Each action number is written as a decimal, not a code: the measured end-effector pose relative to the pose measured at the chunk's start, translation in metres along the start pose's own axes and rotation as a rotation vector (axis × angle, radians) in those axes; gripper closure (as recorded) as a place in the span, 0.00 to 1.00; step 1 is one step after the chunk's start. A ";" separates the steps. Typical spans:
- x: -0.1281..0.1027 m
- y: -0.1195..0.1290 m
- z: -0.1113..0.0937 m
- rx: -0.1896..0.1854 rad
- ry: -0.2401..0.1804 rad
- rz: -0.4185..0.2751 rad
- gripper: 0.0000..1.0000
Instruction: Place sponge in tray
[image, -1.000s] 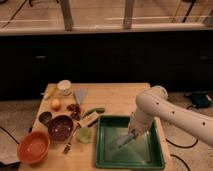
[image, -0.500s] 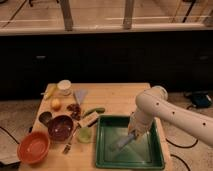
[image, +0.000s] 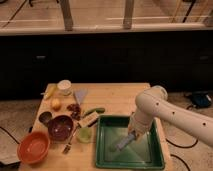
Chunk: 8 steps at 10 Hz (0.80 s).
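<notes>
Gripper (image: 131, 136) lower centre-right, inside tray (image: 148, 153); sponge (image: 122, 144) at its tip. Open or closed: cannot tell. Sponge likely soft, light; pinch across narrow width.

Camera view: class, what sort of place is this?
Probably a mock kitchen in a lab: wooden table, orange bowl, green tray, with the robot's hand over the tray by the sponge.

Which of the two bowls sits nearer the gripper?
The dark purple bowl: it stands closer than the orange bowl to the green tray, where the gripper hangs low.
</notes>
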 end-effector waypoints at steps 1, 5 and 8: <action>-0.001 0.000 0.000 -0.001 0.001 -0.014 0.76; -0.002 0.001 -0.001 -0.007 0.000 -0.063 0.76; -0.004 0.001 -0.001 -0.011 0.000 -0.101 0.76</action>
